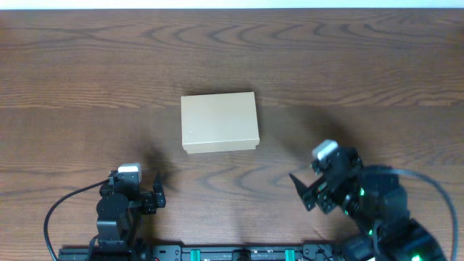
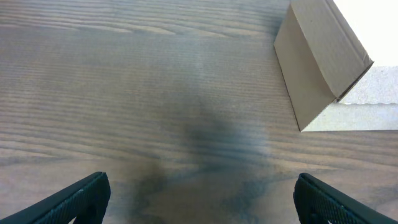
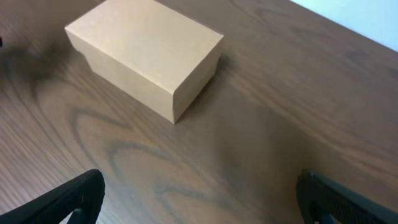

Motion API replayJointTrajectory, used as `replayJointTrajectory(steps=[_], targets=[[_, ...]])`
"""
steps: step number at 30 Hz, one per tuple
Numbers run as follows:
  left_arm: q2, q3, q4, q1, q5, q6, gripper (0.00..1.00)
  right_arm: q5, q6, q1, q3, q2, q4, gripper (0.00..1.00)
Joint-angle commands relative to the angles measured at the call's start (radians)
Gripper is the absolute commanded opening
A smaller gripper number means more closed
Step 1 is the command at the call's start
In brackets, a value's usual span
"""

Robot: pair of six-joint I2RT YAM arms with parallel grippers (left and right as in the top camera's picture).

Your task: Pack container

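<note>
Spanning every view, the bench carries the container, shut, at its middle, well apart from both arms. Prying at its flap could, I judge, shove the light box along instead of opening it. Left end effector and right end effector gape, released, holding nothing. Contents and hinge side are hidden.

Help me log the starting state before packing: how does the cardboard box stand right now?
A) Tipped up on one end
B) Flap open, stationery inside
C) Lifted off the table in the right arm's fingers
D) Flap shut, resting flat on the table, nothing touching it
D: the container lies flat on the table with its flap down, and no arm is in contact with it.
</note>
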Motion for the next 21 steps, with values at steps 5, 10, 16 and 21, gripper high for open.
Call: replayJointTrajectory(steps=[5, 10, 16, 21], targets=[[-0.006, -0.007, -0.003, -0.004, -0.007, 0.006, 0.95, 0.013, 0.067, 0.040, -0.211, -0.248, 0.020, 0.99], [-0.006, -0.007, -0.003, -0.004, -0.007, 0.006, 0.95, 0.014, 0.142, 0.040, -0.309, -0.370, 0.027, 0.99], [-0.006, -0.007, -0.003, -0.004, -0.007, 0.006, 0.95, 0.012, 0.244, 0.040, -0.428, -0.455, 0.073, 0.99], [-0.006, -0.007, -0.003, -0.004, -0.007, 0.006, 0.95, 0.002, 0.302, 0.046, -0.493, -0.478, 0.094, 0.99]])
